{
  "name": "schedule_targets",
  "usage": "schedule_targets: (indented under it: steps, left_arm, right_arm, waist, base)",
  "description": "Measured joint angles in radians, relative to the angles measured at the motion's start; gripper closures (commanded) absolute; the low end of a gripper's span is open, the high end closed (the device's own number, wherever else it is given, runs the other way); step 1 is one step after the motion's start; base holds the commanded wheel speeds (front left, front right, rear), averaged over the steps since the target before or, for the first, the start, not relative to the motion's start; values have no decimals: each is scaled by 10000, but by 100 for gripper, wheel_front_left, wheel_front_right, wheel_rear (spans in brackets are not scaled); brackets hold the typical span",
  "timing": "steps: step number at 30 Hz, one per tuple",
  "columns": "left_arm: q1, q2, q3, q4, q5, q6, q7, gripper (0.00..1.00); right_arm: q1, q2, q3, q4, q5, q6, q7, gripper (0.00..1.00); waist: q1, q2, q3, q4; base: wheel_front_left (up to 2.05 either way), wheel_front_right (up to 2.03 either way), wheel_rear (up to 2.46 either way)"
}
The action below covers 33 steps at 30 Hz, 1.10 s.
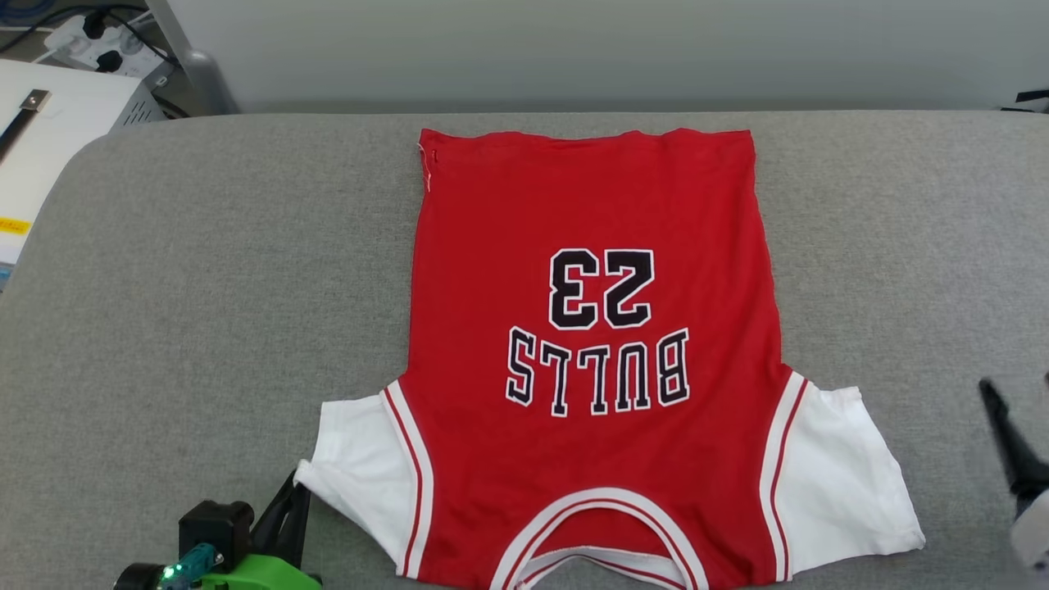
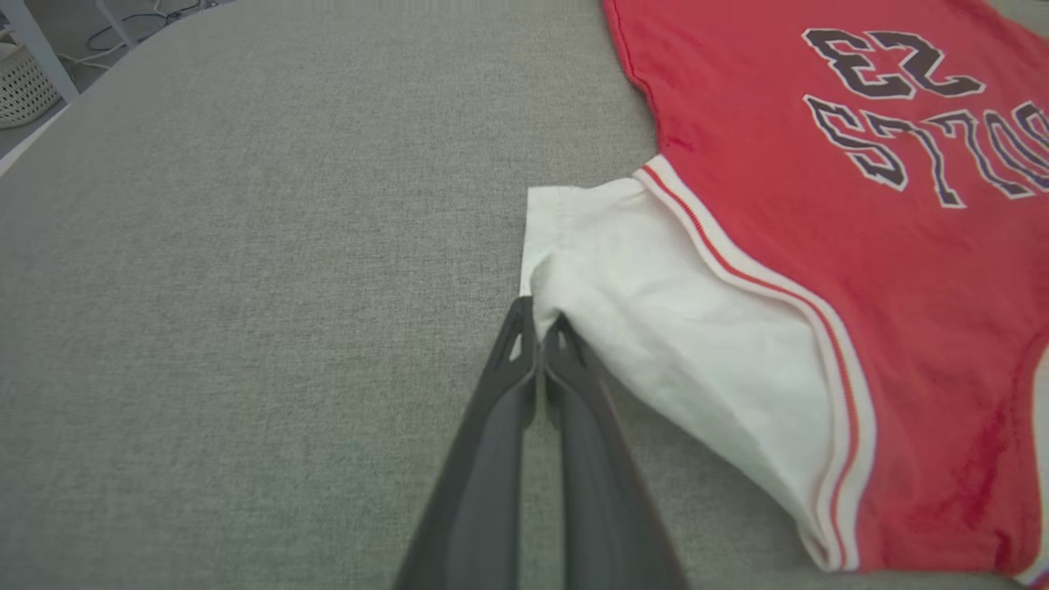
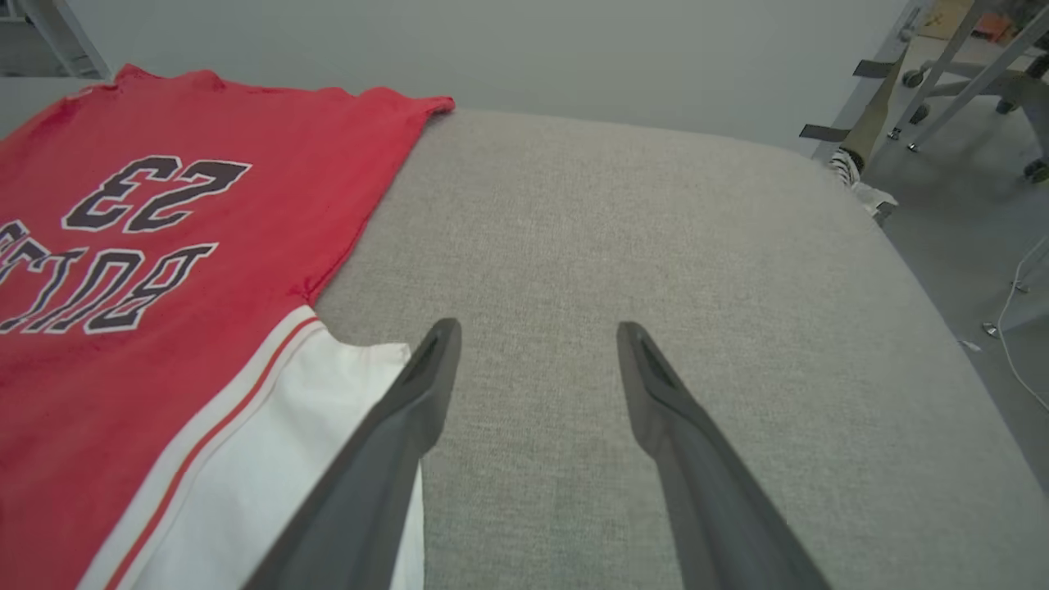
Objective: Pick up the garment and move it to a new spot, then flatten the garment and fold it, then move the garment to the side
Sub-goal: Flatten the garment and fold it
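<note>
grey fabric-covered surface point(image 1: 205, 270), power strip with plugs point(image 1: 90, 45), white woven basket point(image 2: 20, 82), pale wall point(image 1: 574, 49)

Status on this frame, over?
Left pincer shut on jersey sleeve corner. Right pincer open by the other sleeve. Jersey flat, unfolded, number up. No obstruction seen.

garment: we see a red soft-fabric jersey point(image 1: 590, 205), white short sleeves, black 23 | pose: spread flat, print up, collar toward us | place: mid grey worktop point(image 1: 205, 287) | left sleeve corner puckered
</note>
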Motion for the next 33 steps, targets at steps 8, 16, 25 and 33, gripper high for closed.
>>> schedule_targets:
  steps: [8, 16, 25, 33]
  left_arm:
    - [-464, -301, 311, -924, 757, 90, 0, 100]
    - [-1271, -1032, 460, -1824, 1710, 98, 0, 100]
    - [-1765, -1847, 819, -2190, 2353, -182, -2, 100]
    - [-2039, -2466, 1016, -2364, 2940, -598, 0, 100]
  right_arm:
    - [-2940, -1137, -234, -1588, 311, 0, 1852, 0]
    - [-7388, -2464, 1266, -644, 2431, -2, 7697, 0]
    - [-10459, -2493, 2004, 1241, 2332, -2, 10959, 0]
    - [-12083, -1988, 2270, 2472, 1235, -2, 11566, 0]
  waist:
    - [0, 0, 669, 351]
    - [1, 0, 2028, 1108]
    - [2, 0, 3477, 1843]
    - [3, 0, 4700, 2510]
  base:
    - [0, 0, 0]
    - [0, 0, 0]
    - [0, 0, 0]
    - [0, 0, 0]
